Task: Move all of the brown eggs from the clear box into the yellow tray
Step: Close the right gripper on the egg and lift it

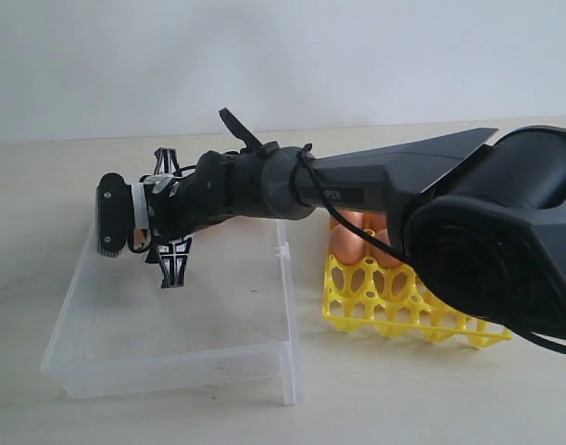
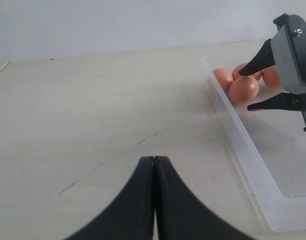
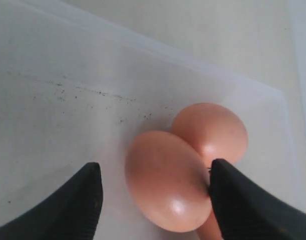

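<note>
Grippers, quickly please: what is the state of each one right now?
Left gripper: shut, holding nothing.
Right gripper: open, its fingers on both sides of a brown egg in the clear box, not closed on it.

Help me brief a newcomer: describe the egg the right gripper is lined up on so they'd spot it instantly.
Start at the large clear plastic box; a few smooth orange-brown eggs huddle by one wall. The target egg lies between the open black fingers of the right gripper, the only egg they bracket.
</note>
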`<state>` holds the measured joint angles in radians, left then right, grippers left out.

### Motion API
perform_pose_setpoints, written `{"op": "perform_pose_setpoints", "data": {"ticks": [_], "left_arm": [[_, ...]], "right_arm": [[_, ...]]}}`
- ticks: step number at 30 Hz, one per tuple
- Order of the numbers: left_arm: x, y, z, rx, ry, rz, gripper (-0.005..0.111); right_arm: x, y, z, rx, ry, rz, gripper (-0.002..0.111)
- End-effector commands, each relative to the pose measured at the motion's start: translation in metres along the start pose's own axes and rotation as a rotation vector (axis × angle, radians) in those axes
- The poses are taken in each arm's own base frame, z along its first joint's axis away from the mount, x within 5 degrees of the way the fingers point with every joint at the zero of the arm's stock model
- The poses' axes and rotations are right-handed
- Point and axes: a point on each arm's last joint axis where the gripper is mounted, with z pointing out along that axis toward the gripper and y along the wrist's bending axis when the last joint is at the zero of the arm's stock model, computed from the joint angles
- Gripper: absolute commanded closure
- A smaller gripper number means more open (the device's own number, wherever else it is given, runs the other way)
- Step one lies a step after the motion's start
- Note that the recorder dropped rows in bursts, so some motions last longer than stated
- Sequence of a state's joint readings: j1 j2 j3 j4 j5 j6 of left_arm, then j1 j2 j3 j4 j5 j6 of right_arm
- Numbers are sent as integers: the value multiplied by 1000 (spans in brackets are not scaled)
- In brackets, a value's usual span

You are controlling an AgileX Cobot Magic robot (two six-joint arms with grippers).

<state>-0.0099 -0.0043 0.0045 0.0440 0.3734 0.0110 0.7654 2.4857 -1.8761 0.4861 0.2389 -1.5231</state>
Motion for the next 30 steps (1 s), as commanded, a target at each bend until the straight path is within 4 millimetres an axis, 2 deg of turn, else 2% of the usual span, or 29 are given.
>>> {"op": "perform_pose_setpoints", "data": {"ticks": [1, 7, 11, 15, 18, 24, 30], "left_arm": [[-2, 0, 0, -4, -5, 1, 107], [-2, 0, 0, -4, -5, 1, 107], [-2, 0, 0, -4, -5, 1, 107], [-2, 0, 0, -4, -5, 1, 107], [-2, 0, 0, -4, -5, 1, 107], [-2, 0, 0, -4, -5, 1, 107], [-2, 0, 0, -4, -5, 1, 107]], "right_arm": [[8, 3, 7, 0, 9, 30, 49], [13, -5, 9, 77, 13, 38, 49], [12, -12, 10, 72, 1, 70, 49], [12, -9, 11, 49, -1, 87, 49], [13, -5, 12, 14, 0, 92, 62], [12, -5, 11, 4, -1, 112, 106], [2, -16, -5, 6, -19, 287, 108]]}}
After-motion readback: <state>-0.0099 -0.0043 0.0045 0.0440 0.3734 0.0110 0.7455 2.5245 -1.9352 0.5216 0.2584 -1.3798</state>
